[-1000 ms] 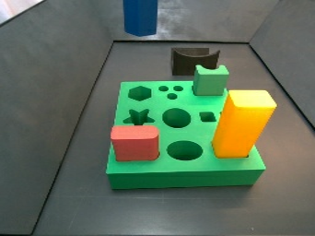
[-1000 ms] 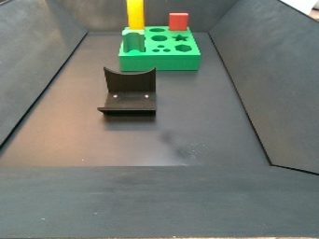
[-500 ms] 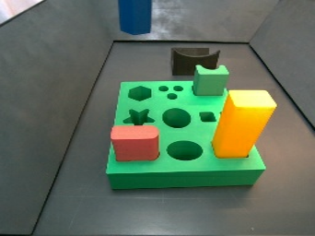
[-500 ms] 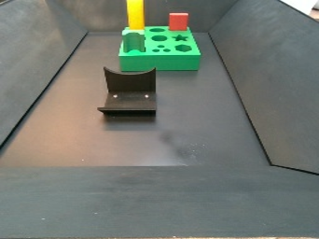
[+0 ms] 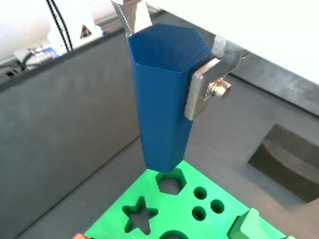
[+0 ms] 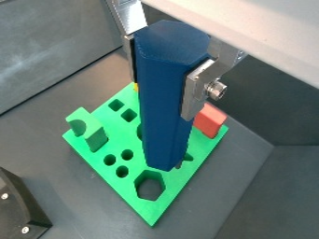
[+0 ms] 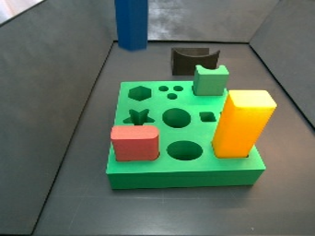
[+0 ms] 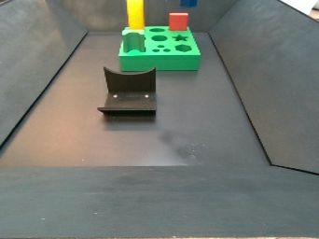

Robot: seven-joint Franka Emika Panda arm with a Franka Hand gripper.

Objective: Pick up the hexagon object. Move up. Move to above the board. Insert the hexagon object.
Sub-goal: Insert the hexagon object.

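Note:
My gripper point(image 5: 169, 58) is shut on the hexagon object point(image 5: 165, 103), a tall dark-blue rod held upright between the silver fingers point(image 5: 203, 82). Both wrist views show this grip point(image 6: 165, 67). The rod point(image 6: 162, 112) hangs above the board point(image 6: 93, 149), a bright-green slab. Its lower end is over or near the hexagon hole point(image 5: 170, 177), clear of the board. In a side view the rod point(image 7: 129, 23) hangs beyond the board point(image 7: 185, 175), above its hexagon hole point(image 7: 140, 93); the gripper itself is out of frame there.
On the board stand a yellow block point(image 7: 242, 120), a red block point(image 7: 135, 143) and a small green notched block point(image 7: 212, 79). The fixture point(image 7: 191, 58) stands on the floor behind the board, also in the other side view point(image 8: 129, 91). Dark walls enclose the floor.
The blue rod has come lower in the side view and shifted slightly left. The board and blocks have not moved.

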